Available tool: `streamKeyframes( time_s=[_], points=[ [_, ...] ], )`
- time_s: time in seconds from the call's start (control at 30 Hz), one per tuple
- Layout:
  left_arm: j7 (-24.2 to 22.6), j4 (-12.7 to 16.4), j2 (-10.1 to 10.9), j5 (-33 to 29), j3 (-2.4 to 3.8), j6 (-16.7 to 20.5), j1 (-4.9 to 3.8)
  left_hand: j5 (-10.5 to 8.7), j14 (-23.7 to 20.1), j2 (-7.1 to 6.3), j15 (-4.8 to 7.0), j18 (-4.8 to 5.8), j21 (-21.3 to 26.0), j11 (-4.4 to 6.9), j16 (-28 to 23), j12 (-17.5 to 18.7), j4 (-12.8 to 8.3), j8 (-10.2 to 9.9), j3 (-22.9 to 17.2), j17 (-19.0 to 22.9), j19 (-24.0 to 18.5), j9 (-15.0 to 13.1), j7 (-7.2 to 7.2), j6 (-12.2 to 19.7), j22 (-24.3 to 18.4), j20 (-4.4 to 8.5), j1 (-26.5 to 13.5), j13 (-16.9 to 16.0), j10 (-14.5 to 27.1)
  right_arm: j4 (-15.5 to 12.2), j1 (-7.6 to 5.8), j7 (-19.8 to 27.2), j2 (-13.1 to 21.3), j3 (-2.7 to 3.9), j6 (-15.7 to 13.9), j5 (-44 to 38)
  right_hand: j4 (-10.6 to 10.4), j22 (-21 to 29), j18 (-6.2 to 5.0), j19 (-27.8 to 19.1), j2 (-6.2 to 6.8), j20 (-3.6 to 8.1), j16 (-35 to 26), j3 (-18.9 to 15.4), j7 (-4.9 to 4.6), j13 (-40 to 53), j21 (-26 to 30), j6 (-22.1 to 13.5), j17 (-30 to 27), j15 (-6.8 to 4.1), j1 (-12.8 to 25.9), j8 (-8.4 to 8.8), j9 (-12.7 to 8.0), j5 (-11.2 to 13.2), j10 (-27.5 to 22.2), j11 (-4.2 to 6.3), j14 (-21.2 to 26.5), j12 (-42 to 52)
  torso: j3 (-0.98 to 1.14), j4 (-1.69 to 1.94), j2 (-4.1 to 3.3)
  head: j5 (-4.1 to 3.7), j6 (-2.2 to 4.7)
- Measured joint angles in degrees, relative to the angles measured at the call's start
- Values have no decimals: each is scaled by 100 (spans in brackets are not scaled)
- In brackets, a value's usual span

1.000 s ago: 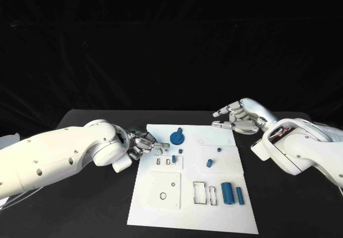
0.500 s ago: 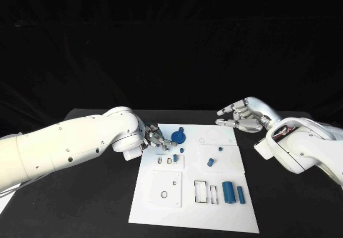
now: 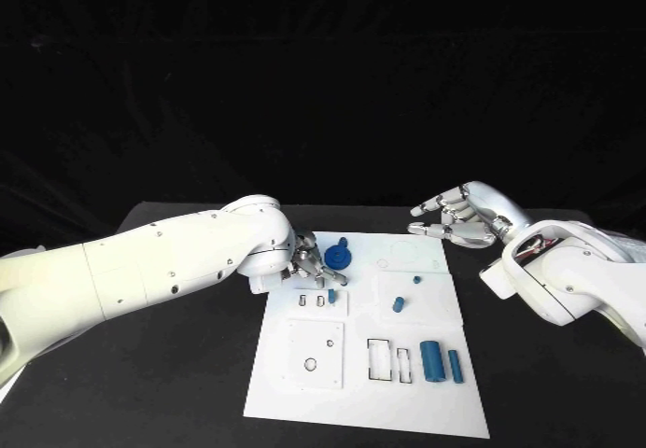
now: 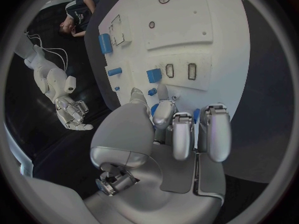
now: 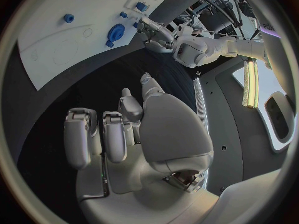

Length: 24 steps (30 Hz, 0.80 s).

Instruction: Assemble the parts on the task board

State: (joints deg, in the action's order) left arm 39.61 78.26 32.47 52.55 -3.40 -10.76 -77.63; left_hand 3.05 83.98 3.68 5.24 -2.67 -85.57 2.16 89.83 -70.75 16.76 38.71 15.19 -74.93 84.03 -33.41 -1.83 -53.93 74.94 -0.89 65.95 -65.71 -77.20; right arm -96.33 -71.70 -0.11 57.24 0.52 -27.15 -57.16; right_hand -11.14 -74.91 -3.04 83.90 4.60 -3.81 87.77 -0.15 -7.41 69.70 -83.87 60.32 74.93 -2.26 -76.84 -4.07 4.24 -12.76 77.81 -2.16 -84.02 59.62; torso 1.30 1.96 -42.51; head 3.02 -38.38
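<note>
The left hand (image 3: 313, 268) is hovering over the far left part of the task board (image 3: 363, 392), fingers apart and holding nothing, just beside the round blue part (image 3: 337, 256). The right hand (image 3: 456, 221) is hanging over the desk (image 3: 175, 373) near the board's far right corner, fingers loosely curled and holding nothing

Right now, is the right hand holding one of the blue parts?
No. In the head view the right hand hangs over the black table past the task board's far right corner, fingers curled, nothing in it.

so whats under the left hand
The left hand hovers over the board's far left part. Beside its fingertips sits a round blue part. Whatever lies directly under the palm is covered.
</note>
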Motion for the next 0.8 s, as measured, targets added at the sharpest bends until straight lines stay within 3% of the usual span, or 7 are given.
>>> streamKeyframes(
  time_s=[0.6, 0.8],
  points=[
    [25, -272, -265, 169, -24, -420, 14, 0, 0, 25, 0, -1, 0, 0, 0, -27, -16, 29, 16, 1, 0, -70, 21, 21, -1, 0, -21, -28, 0, 27, 0, -14, -54, 0, 14, 5, 0, -4, 0, 0, 0, 0, 0, 0, 0, -7, 0, 0, -1, 0, 0, 0, -1, -23, 0, 0, 0, 0, -3, 5, -4, 13, -74],
    [28, -287, -274, 188, -27, -493, 19, 0, 0, 116, 0, -1, 0, 0, 0, -27, -16, 52, 16, 1, 0, -122, 21, 62, -1, 0, 70, -47, 0, 42, 0, -15, -69, 0, 19, 6, 0, -4, 0, 0, 0, 0, 0, -32, 0, -7, 0, 0, -1, 0, 0, 0, -1, -54, 0, 0, 0, 0, -3, 15, 1, 5, -92]
  ],
)
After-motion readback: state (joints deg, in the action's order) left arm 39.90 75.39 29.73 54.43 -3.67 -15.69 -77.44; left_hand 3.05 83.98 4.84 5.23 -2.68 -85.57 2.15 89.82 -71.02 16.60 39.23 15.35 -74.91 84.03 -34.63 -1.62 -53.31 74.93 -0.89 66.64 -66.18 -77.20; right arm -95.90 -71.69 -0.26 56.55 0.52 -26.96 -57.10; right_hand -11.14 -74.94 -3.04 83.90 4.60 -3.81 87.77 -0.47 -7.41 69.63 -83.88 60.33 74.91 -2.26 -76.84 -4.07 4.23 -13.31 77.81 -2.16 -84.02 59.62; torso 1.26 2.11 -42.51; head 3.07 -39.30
